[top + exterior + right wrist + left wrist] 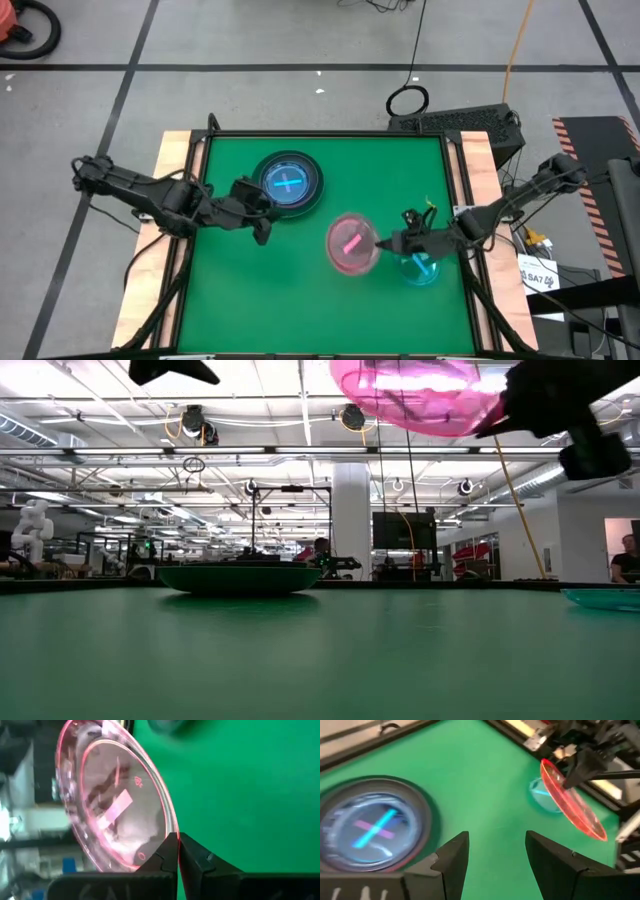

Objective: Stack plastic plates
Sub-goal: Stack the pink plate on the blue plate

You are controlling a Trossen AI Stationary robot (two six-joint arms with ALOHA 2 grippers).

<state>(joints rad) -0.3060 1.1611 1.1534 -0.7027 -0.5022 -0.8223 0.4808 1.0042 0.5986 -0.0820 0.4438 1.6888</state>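
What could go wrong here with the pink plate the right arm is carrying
The right gripper pinches only the rim of the translucent pink plate, which hangs tilted in the air, so it could slip or swing. A cyan plate lies just beneath that arm and might get bumped. The open left gripper waits beside the stack, possibly crowding the drop.

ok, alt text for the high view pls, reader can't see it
Overhead view of a green table: the right gripper holds a translucent pink plate by its rim above the table, a cyan plate lying below the arm. The left gripper, open, sits beside a stack of plates, dark grey below, cyan on top.
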